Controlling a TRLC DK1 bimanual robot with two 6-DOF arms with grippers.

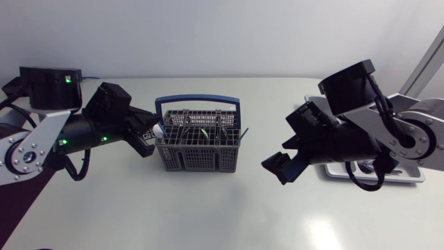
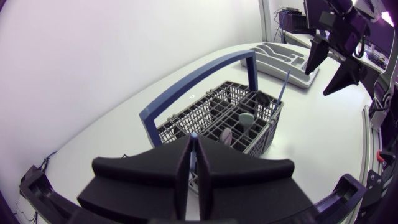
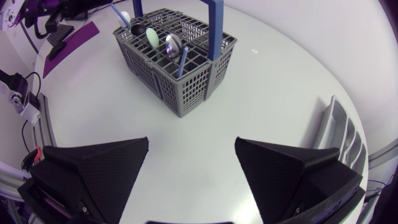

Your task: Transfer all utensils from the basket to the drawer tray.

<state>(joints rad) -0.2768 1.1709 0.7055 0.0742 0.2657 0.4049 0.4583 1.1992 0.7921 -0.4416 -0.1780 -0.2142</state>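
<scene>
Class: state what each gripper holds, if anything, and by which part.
The left gripper is shut on a thin blue-handled utensil, pinching its handle's top end; the right gripper is open and empty.

Robotics lab bench: silver-grey left arm point(image 1: 76, 132) and right arm point(image 1: 368, 139) at either side of a white table point(image 1: 208, 215).

A grey mesh basket point(image 1: 200, 156) with a blue handle stands on the desk point(image 1: 222, 215), utensils point(image 1: 205, 132) upright inside: a green spoon point(image 3: 152, 38), a silvery spoon point(image 3: 173, 42). At its 9 o'clock end the left pincer point(image 2: 190, 142) pinches a thin blue utensil point(image 3: 118, 12). The pale grey drawer tray point(image 3: 339, 130) lies at 3 o'clock, well apart.
</scene>
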